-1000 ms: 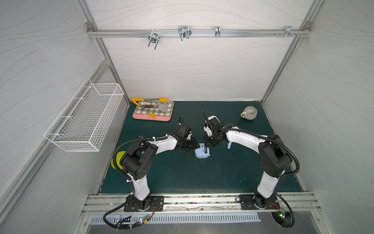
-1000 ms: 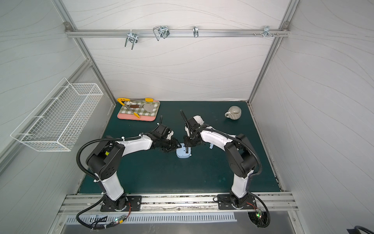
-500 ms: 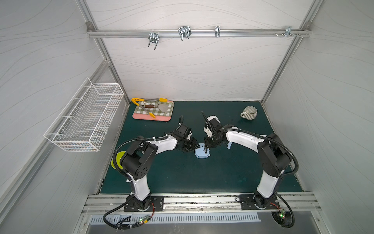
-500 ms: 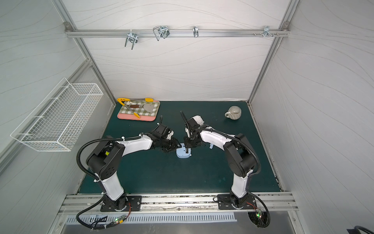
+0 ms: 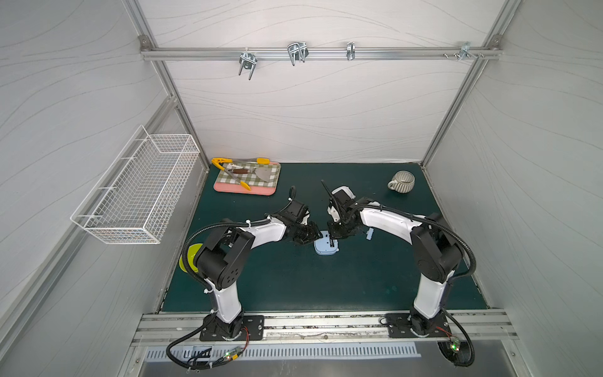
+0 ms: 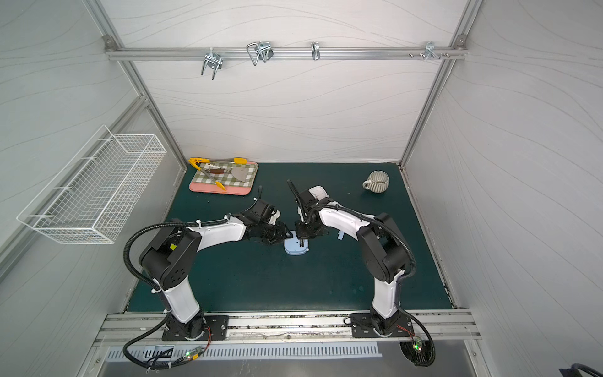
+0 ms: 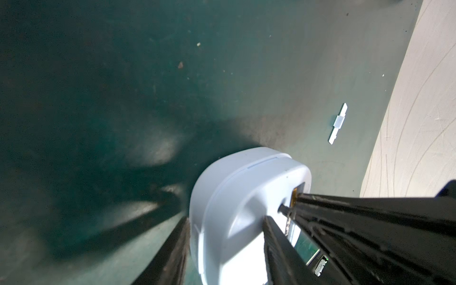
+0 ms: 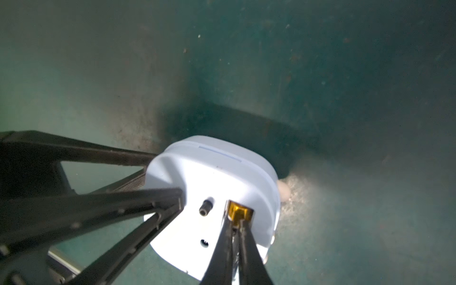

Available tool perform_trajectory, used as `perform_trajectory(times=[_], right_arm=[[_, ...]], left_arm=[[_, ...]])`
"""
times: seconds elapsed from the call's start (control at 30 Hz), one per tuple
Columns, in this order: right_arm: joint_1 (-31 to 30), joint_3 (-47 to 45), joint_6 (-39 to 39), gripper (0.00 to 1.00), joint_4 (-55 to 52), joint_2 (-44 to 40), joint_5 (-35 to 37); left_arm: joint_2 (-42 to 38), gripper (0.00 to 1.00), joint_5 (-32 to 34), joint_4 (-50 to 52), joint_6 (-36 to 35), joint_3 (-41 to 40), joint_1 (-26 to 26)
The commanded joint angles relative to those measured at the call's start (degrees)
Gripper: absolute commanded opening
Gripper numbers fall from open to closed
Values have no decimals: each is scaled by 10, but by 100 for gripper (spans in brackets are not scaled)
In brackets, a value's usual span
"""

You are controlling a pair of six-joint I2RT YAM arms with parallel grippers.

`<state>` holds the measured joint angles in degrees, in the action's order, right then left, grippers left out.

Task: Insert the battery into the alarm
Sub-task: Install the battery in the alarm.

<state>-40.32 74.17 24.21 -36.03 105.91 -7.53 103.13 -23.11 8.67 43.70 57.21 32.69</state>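
Observation:
The pale blue alarm (image 5: 326, 247) (image 6: 296, 248) lies back-up on the green mat between both arms. My left gripper (image 5: 314, 235) (image 7: 226, 219) is shut on the alarm (image 7: 234, 187): one finger against its outer side, the other set in a recess of its back. My right gripper (image 5: 332, 241) (image 8: 235, 222) is shut, its fingertips pressed on the gold-wrapped battery (image 8: 240, 211), which lies in the rectangular slot in the alarm's back (image 8: 214, 172). In the left wrist view the battery (image 7: 294, 197) shows as a thin gold edge at the slot. Most of the battery is hidden by the fingers.
A small white plastic piece (image 5: 369, 234) (image 7: 338, 123) lies on the mat just right of the alarm. A striped mug (image 5: 401, 182) stands back right. A pink tray (image 5: 228, 191) with tongs and a spatula sits back left. A wire basket (image 5: 137, 196) hangs on the left wall.

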Motion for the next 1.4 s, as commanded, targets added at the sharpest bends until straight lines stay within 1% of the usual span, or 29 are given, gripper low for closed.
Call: perform_trajectory(times=[0.0,0.2,0.47,0.57,0.73,0.93,1.03,1.1,1.23,1.37], right_arm=[[5,9,-2,12,-13,-23,0],[4,13,-2,12,-20,-20,-11],[-17,-37,13,8,-23,-39,-13],[-17,-42,14,7,-23,-31,-8],[-17,-41,15,7,-19,-1,-23],[-19,-35,14,7,-38,40,-30],[-22,-29,6,9,-28,15,-38],[-21,-23,0,14,-14,-19,-48],[-1,-27,10,26,13,-87,-38],[63,-80,48,38,46,-149,4]], left_arm=[[22,49,31,64,-7,-2,1],[15,50,32,69,-11,1,1],[18,49,28,71,-15,4,1],[17,49,27,71,-14,4,1],[15,49,27,72,-13,3,1],[18,49,25,70,-13,3,1],[18,49,25,69,-13,2,1],[15,49,25,69,-13,2,1],[10,49,25,69,-16,3,0],[-2,51,29,72,-20,5,1]])
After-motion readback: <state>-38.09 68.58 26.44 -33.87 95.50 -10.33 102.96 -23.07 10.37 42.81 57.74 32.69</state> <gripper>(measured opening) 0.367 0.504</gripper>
